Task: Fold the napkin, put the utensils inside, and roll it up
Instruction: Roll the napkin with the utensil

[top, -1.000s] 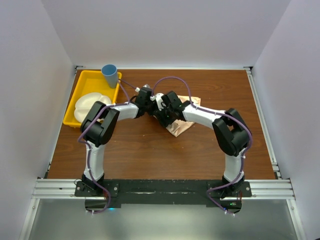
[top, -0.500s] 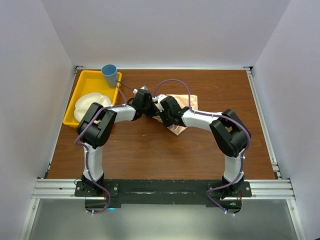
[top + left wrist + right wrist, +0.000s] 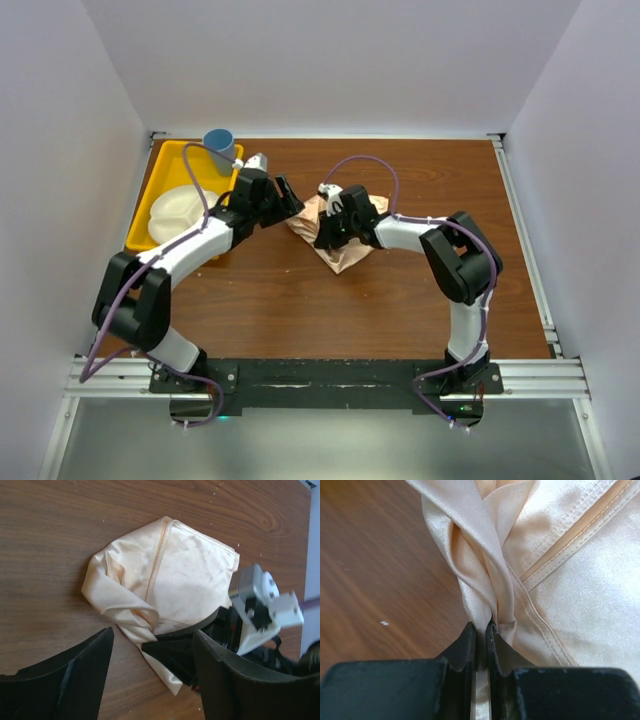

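The peach-orange napkin [image 3: 345, 258] lies crumpled and partly folded on the wooden table, mid-table a little right of centre. In the right wrist view my right gripper [image 3: 482, 630] is shut on a twisted fold of the napkin [image 3: 560, 555]; from above the same gripper [image 3: 322, 232] sits at the cloth's left side. My left gripper [image 3: 290, 198] stands open just left of the cloth. In its own view the left gripper [image 3: 152, 680] holds nothing, with the napkin [image 3: 170, 580] lying ahead of it. The utensils are out of view.
A yellow tray [image 3: 150, 180] at the back left holds a white divided plate [image 3: 180, 210]. A blue cup [image 3: 220, 143] stands at the tray's far corner. White walls close in the table on three sides.
My left gripper has let go of the napkin, opened and swung back to the left. My right gripper has closed on a fold of the cloth.
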Controlling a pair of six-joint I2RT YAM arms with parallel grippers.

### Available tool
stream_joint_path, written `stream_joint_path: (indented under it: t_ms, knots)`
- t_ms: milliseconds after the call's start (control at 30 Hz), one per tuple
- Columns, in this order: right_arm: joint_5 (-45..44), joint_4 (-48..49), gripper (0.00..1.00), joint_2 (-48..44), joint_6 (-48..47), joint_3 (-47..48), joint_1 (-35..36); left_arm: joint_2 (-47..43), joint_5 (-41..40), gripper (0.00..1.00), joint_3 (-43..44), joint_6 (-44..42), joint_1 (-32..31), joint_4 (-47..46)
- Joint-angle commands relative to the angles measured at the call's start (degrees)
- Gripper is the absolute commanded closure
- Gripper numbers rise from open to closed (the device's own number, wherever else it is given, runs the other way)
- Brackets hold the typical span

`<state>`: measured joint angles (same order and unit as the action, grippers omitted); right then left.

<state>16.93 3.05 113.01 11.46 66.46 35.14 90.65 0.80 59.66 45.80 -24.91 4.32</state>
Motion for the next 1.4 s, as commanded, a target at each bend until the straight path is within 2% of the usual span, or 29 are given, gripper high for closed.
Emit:
stream_joint_path:
  t_ms: [0, 133, 267, 400, 567, 700, 900, 933, 1000, 1033, 1100, 1133, 1167, 1233, 1367]
  knots:
    - [22.42, -3.32, 1.00, 6.60, 6.02, -3.80, -4.80, -3.63, -2.29, 0.28, -5.07, -0.38, 0.12, 6.92]
    - [31.13, -2.18, 1.00, 10.46, 6.02, -1.77, -6.83, -3.29, -1.24, 0.24, -9.55, 5.60, -0.49, 5.97]
    - [37.64, 2.48, 1.00, 12.14, 10.42, -1.95, -7.98, 1.97, 1.49, 0.21, -7.11, 8.51, -1.19, 4.65]
    - [38.96, 2.49, 1.00, 12.94, 11.38, -1.68, -8.06, 7.07, 2.54, 0.20, -6.05, 11.75, -1.37, 0.88]
    - [39.94, 4.25, 1.00, 13.29, 13.23, -2.03, -8.24, 10.51, 0.79, 0.20, -5.60, 17.82, -1.46, 2.02]
    - [39.59, 3.37, 1.00, 13.64, 12.53, -1.59, -8.33, 12.35, 0.96, 0.26, -5.08, 19.58, -1.55, 2.80]
    - [39.59, 1.97, 1.00, 13.99, 11.57, -0.45, -8.42, 12.53, -3.34, 0.47, -5.60, 17.84, -2.16, 3.16]
    - [39.41, 1.35, 1.00, 13.82, 10.95, -0.19, -8.42, 12.27, -3.78, 0.56, -5.87, 17.22, -2.08, 2.72]
    - [37.93, -1.80, 0.99, 13.55, 8.41, 0.95, -8.42, 11.39, -4.92, 0.64, -6.48, 15.91, -2.16, 2.36]
    - [36.96, -2.86, 0.99, 13.20, 7.18, 1.48, -8.33, 11.04, -5.19, 0.74, -6.48, 15.55, -2.08, 2.36]
    - [33.72, -8.57, 0.97, 12.59, 3.49, 2.89, -8.33, 10.25, -5.37, 0.85, -6.14, 14.49, -2.16, 3.24]
    - [32.13, -10.41, 0.96, 12.15, 2.17, 3.50, -8.24, 10.16, -5.28, 0.97, -5.79, 14.32, -2.16, 3.94]
    - [30.55, -13.56, 0.92, 11.27, -0.10, 4.46, -8.07, 10.16, -5.19, 1.00, -5.35, 13.88, -2.16, 5.51]
    - [26.43, -16.04, 0.87, 10.22, -1.61, 5.08, -7.80, 10.25, -4.06, 1.00, -3.85, 13.88, -2.25, 7.19]
    - [20.27, -18.69, 0.63, 4.61, -3.20, 4.83, -6.05, 9.81, -3.43, 1.00, -0.69, 16.59, -2.87, 15.60]
